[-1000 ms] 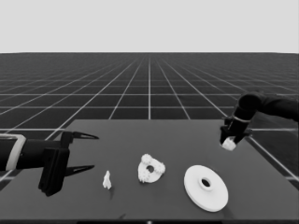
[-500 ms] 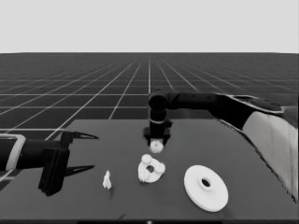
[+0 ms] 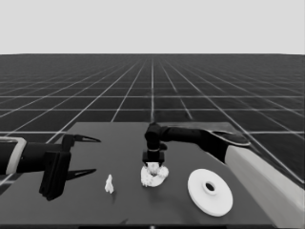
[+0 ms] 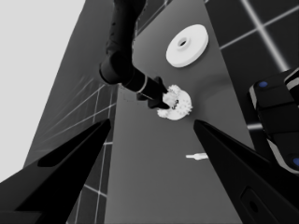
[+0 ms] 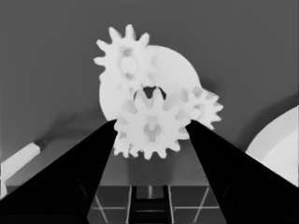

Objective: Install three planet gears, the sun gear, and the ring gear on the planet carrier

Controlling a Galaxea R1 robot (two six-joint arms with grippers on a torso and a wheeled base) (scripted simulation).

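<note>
1. The right gripper (image 3: 154,164) reaches in from the table's right side and hangs directly over the smaller round part (image 3: 153,176), which lies near the middle of the table (image 3: 119,138), towards its front edge.
2. Its two fingers are closed narrowly on a small toothed gear (image 5: 150,127), one finger at each side of the gear's rim.
3. The held gear sits just above the smaller round part (image 5: 175,74), partly covering its centre hole.
4. Three more gears rest on that part: one (image 5: 125,57) at its far rim, one (image 5: 202,107) at its side and one partly hidden beneath the held gear.
5. The larger round part (image 3: 209,191) lies flat near the table's front right corner, apart from the smaller one.
6. A thin white piece (image 3: 109,184) stands between the smaller round part and the table's left end.
7. The left gripper (image 3: 90,155) waits over the table's left end, fingers spread wide and holding nothing.
</note>
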